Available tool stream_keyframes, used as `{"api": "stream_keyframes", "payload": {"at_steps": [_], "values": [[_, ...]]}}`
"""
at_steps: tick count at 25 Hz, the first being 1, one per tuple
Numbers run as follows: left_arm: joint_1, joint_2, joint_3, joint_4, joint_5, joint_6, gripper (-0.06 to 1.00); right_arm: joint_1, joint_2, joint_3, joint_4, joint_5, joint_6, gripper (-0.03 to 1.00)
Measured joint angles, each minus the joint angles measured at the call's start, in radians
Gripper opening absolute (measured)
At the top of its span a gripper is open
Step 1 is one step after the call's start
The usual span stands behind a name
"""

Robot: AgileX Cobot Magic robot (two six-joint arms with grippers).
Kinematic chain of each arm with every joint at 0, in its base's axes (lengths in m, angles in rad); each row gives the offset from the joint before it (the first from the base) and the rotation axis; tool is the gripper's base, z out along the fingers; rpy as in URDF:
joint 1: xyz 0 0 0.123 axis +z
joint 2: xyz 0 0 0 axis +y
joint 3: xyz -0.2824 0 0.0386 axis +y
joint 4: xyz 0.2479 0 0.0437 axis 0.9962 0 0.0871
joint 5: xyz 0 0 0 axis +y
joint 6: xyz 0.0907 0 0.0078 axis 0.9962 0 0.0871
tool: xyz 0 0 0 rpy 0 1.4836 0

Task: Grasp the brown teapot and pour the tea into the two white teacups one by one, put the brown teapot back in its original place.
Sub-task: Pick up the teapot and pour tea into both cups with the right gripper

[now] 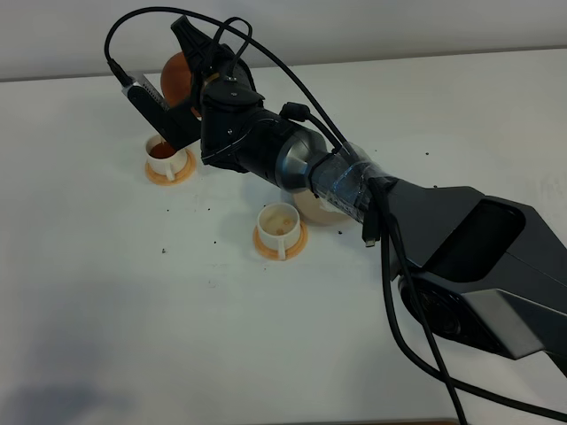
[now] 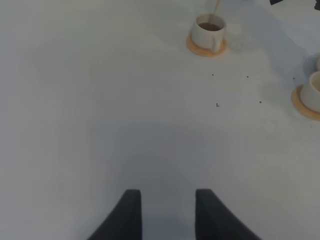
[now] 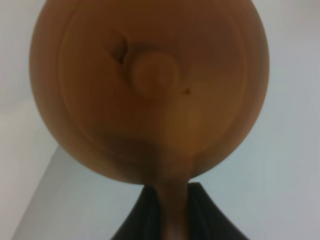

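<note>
Right arm (image 1: 292,164) partly covers apparent beige trivet (image 1: 312,212)

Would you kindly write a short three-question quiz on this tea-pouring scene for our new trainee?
1. True or false: the brown teapot stands on the beige trivet.
2. Which white teacup holds dark tea? A: the left teacup. B: the teacup beside the trivet.
3. Fill in: the left gripper hangs over the table with its jaws ___.
Key: 1 false, the right gripper holds the brown teapot by its handle, off the beige trivet; 2 A; 3 open.
</note>
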Motion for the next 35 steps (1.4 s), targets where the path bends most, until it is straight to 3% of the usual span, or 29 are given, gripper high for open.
{"api": "stream_keyframes", "payload": {"at_steps": [18,35], "values": [[0.0,0.0,0.0,0.0,0.0,0.0,0.27,0.0,0.0,0.0,0.007,0.0,-0.006,0.09],[0.0,0.0,0.0,0.0,0.0,0.0,0.27,0.0,0.0,0.0,0.251,0.119,0.049,0.09]]}}
